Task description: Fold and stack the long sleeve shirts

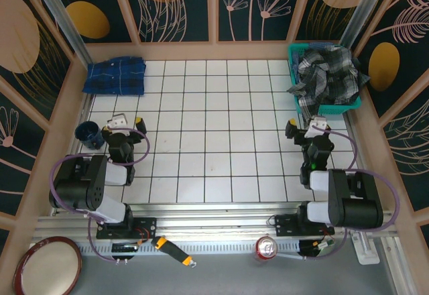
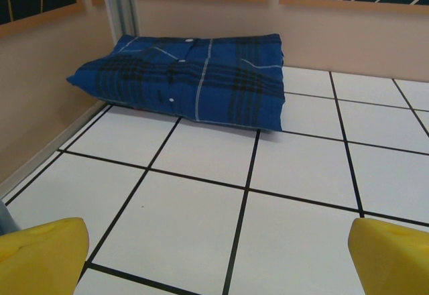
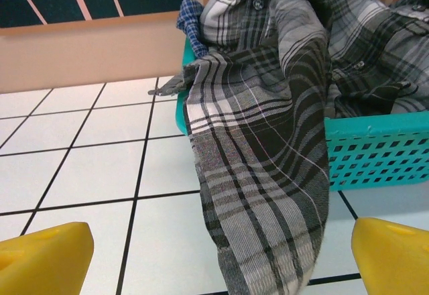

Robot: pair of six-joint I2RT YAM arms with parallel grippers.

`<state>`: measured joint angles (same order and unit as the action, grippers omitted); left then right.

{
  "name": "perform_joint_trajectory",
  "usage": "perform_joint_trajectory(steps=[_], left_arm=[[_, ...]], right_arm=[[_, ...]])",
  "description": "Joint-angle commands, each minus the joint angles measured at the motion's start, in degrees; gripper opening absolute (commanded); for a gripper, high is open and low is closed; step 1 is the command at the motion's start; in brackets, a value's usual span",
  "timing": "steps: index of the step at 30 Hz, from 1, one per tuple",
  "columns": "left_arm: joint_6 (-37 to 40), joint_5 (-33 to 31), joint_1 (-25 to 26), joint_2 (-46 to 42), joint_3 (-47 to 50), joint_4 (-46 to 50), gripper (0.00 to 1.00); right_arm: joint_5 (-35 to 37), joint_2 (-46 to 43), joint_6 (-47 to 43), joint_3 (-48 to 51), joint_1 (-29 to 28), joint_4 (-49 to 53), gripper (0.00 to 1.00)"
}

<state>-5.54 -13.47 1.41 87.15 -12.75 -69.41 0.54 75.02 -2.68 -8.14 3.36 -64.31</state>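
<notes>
Left gripper [image 1: 129, 122] is noted spread wide with nothing held. The navy-blue plaid shirt [image 2: 188, 77] is seen folded flat on the tiled table [image 1: 214, 127], ahead of it and a little to its left, well apart from the fingertips. Right gripper [image 3: 214, 255] is likewise noted wide and empty; the grey checked shirt [image 3: 268, 127] is found crumpled in the teal basket [image 3: 382, 151] ahead, one part hung over the near rim toward the tiles, near but untouched.
</notes>
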Motion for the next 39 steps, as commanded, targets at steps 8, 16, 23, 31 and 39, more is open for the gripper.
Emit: perform_joint_trajectory(steps=[8,16,23,31,39], left_arm=[[0.47,1.37,-0.18,-0.05,-0.61,-3.78,0.99],[0.51,1.41,-0.21,-0.05,-0.71,-3.72,0.99],[0.50,1.35,-0.19,-0.04,-0.63,-3.80,0.99],[0.51,1.43,-0.18,-0.01,-0.70,-3.72,0.99],[0.44,1.44,-0.22,-0.11,-0.69,-3.72,0.99]], right_arm=[[-7.76,4.56,3.99,4.83,1.18,-19.45,0.99],[5.67,14.56,4.11,-3.28,-3.03,-13.88,0.99],[4.72,14.79,5.28,-2.68,-1.69,-15.22,0.99],[3.26,14.88,3.91,-3.72,-2.39,-13.40,0.99],[2.45,14.89,4.26,-3.63,-1.95,-13.43,0.99]])
